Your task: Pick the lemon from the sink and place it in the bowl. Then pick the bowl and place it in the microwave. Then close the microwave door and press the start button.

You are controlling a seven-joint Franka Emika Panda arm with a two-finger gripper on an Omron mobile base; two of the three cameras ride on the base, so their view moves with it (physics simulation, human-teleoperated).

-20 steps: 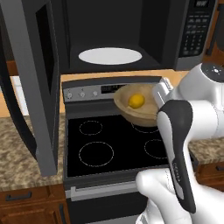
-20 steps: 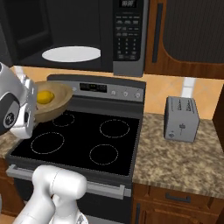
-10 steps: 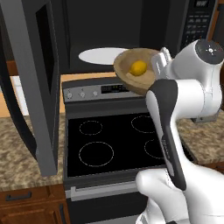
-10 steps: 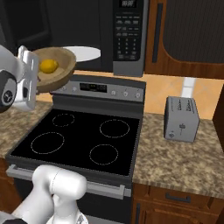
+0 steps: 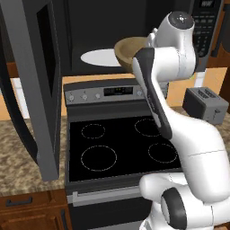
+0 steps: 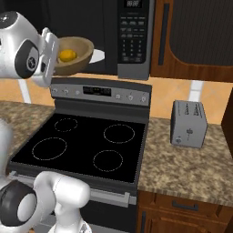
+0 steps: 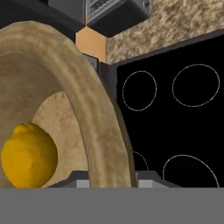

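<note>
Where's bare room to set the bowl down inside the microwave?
The white turntable plate is bare in the microwave cavity, bordered left by the open microwave door. The bowl with the lemon hangs at the opening. Below, the stove top is also bare.

Bowl (image 7: 103, 127) matt tan wood, faint streaky grain on thick rim; lemon (image 7: 28, 155) inside it dull yellow, finely dimpled skin. Stove top (image 6: 86, 145) smooth black glass, thin white burner rings. Worktop (image 6: 191, 164) speckled brown stone, mottled. Toaster (image 6: 189, 124) brushed grey metal. Microwave door (image 5: 42, 85) dark with grey frame, slight sheen. Cabinets (image 6: 200, 36) dark reddish wood. Robot arm (image 5: 179, 49) glossy white plastic shell
</note>
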